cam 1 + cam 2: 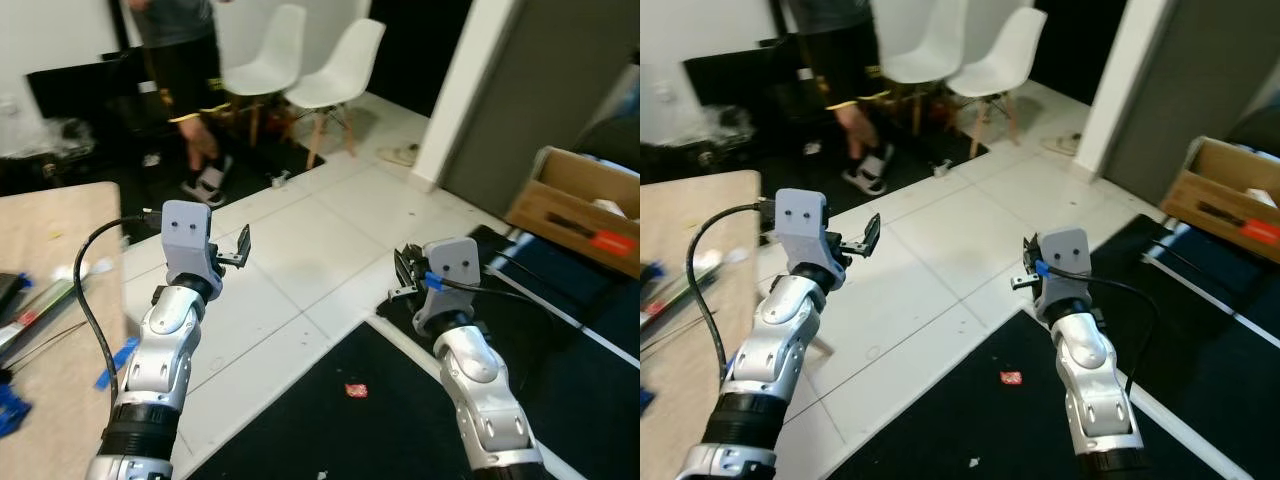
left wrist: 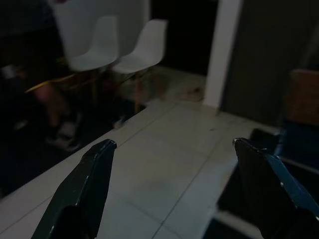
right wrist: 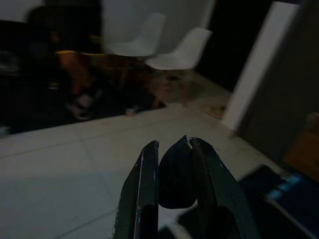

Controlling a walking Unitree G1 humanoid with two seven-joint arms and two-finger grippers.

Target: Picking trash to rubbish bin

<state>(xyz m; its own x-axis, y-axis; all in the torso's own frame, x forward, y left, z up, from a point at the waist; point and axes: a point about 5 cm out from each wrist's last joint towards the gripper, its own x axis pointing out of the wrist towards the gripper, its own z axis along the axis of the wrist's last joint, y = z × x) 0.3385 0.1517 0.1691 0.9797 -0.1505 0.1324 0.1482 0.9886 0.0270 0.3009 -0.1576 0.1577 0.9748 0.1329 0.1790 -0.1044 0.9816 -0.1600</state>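
Observation:
A small red scrap of trash (image 1: 356,390) lies on the black floor mat (image 1: 330,430), between my two arms and below them. My left gripper (image 1: 243,245) is held up over the white tiles, and its fingers (image 2: 102,154) stand wide apart with nothing between them, so it is open. My right gripper (image 1: 405,268) hovers above the mat's edge, up and to the right of the scrap. Its two fingers (image 3: 147,169) are pressed close together, shut on a dark object held between them.
A wooden table (image 1: 60,230) with cables and blue bits stands at my left. Two white chairs (image 1: 340,65) and a person's legs (image 1: 195,120) are at the far side. An open cardboard box (image 1: 580,205) sits at the right, beside a white pillar (image 1: 465,80).

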